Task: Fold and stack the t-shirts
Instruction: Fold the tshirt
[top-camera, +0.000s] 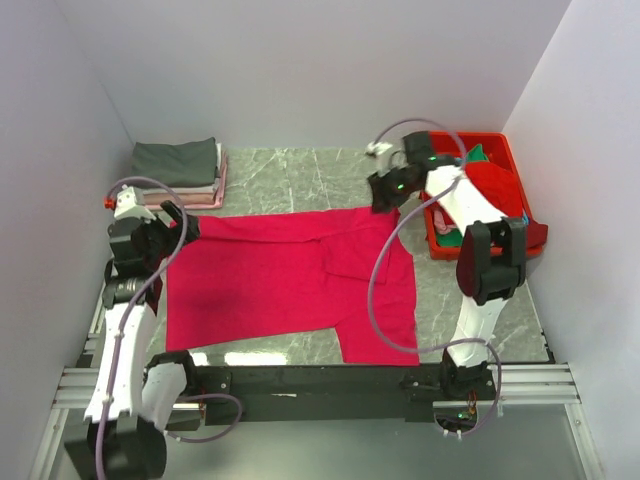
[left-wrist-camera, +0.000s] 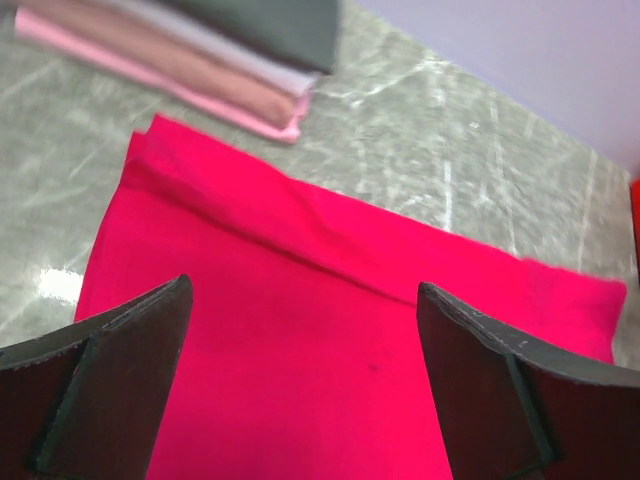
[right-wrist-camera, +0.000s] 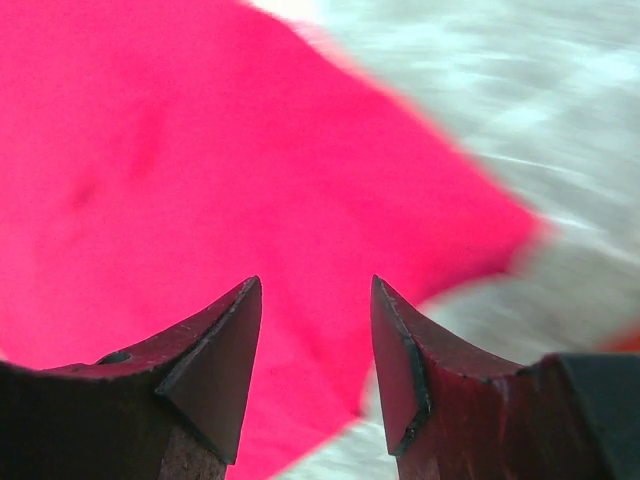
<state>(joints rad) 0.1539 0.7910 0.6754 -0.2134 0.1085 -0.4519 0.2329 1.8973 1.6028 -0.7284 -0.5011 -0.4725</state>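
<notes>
While the crimson-pink t-shirt (top-camera: 290, 280) lay spread on the table (top-camera: 300, 170), we logged the left gripper (left-wrist-camera: 305, 300) wide open and the right gripper (right-wrist-camera: 315, 290) parted, both holding nothing.

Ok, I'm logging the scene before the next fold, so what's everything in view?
spread shirt: 1, crimson, flat on the middle of the table
folded shirts: about 4, dark grey on top, then white and pinks, stacked far left
bin: 1, red, far right
shirts in bin: at least 2, red and green, heaped
table: 1, grey marble
left gripper: 1, black, open, over the spread shirt's far left corner
right gripper: 1, black, open, over its far right corner
</notes>
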